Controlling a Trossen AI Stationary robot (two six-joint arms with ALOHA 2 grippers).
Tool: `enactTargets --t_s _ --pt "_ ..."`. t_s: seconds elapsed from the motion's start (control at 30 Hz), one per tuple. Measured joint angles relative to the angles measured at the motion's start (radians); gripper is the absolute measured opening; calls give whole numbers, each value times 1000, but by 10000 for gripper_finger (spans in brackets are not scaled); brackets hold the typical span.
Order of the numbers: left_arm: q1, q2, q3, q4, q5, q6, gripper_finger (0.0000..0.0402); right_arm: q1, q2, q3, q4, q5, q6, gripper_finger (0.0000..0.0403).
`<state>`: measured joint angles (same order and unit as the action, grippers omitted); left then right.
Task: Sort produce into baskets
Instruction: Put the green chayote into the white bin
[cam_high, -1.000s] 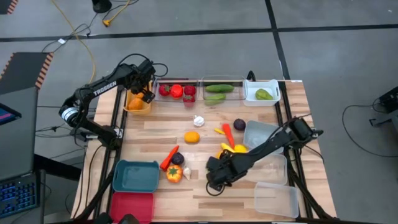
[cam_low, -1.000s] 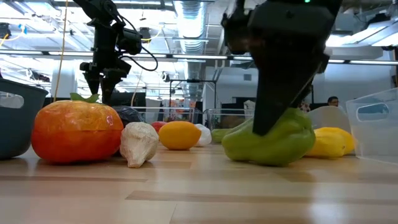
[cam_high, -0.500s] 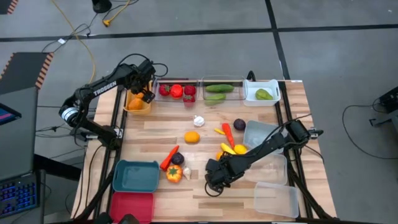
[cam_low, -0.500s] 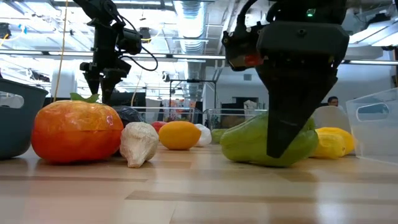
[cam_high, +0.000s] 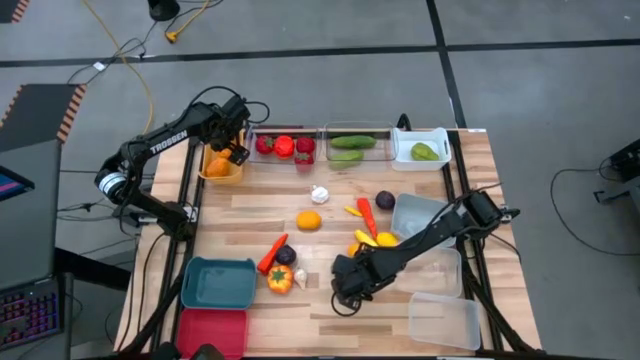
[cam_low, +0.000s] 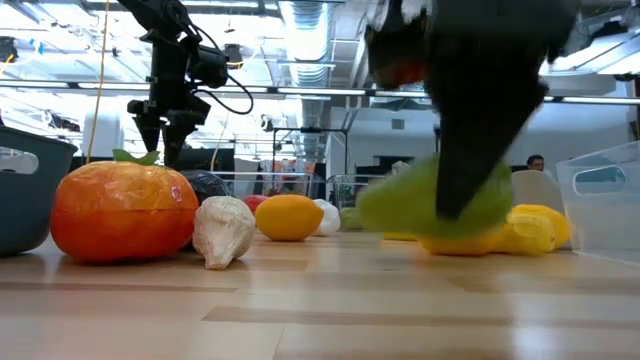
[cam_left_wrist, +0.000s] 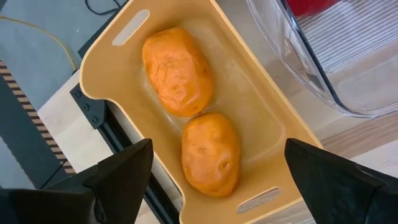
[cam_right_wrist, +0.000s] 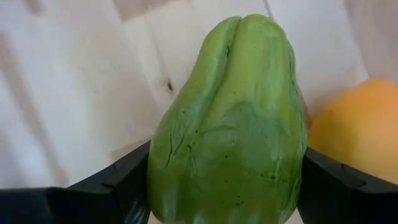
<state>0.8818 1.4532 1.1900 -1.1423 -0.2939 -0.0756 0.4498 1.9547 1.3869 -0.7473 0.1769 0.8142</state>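
My right gripper (cam_high: 346, 284) is shut on a green, pear-shaped toy vegetable (cam_right_wrist: 227, 118) near the table's front middle; it also shows in the low view (cam_low: 425, 200), just above the wood. My left gripper (cam_high: 232, 152) hangs open over the orange-yellow bin (cam_left_wrist: 99, 68) at the far left corner. Two orange toy pieces (cam_left_wrist: 210, 152) lie on that bin's floor. Loose produce lies on the table between the arms: an orange pepper (cam_high: 280, 279), a white garlic (cam_high: 320, 194), an orange fruit (cam_high: 308, 220), and a yellow piece (cam_high: 378, 240). My right gripper pinches the green vegetable between its two fingers, one on each side of its wide end (cam_right_wrist: 158, 168). The fingers come from above. The narrow end points away from the wrist. In the low view the vegetable hangs clear of the table.
Along the far edge stand a clear bin with red produce (cam_high: 285, 147), a clear bin with green cucumbers (cam_high: 350, 148) and a white bin (cam_high: 420, 150). A teal bin (cam_high: 218, 283) and a red bin (cam_high: 212, 330) are at the near left, with clear bins (cam_high: 445, 320) on the right.
My right gripper has risen with the green vegetable. A second ago it rested on the wood beside the yellow piece; now it is lifted clear of the table.
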Motion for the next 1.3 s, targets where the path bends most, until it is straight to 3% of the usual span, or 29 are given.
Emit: enactTargets --t_s 0.23,0.57,0.73,0.93,1.3 --pt "0 0 0 0 28 -1 352 -20 -164 0 -85 11 -84 331" --pt "0 0 0 0 54 -17 352 -190 -440 0 -342 219 -214 332" --pt "-1 0 0 0 54 -18 352 -370 -548 0 -452 298 -292 332" --pt "-1 0 0 0 54 -19 352 -650 -629 0 -485 303 -446 333" --pt "0 0 0 0 54 -19 352 -1083 -591 -28 -455 279 -652 333"
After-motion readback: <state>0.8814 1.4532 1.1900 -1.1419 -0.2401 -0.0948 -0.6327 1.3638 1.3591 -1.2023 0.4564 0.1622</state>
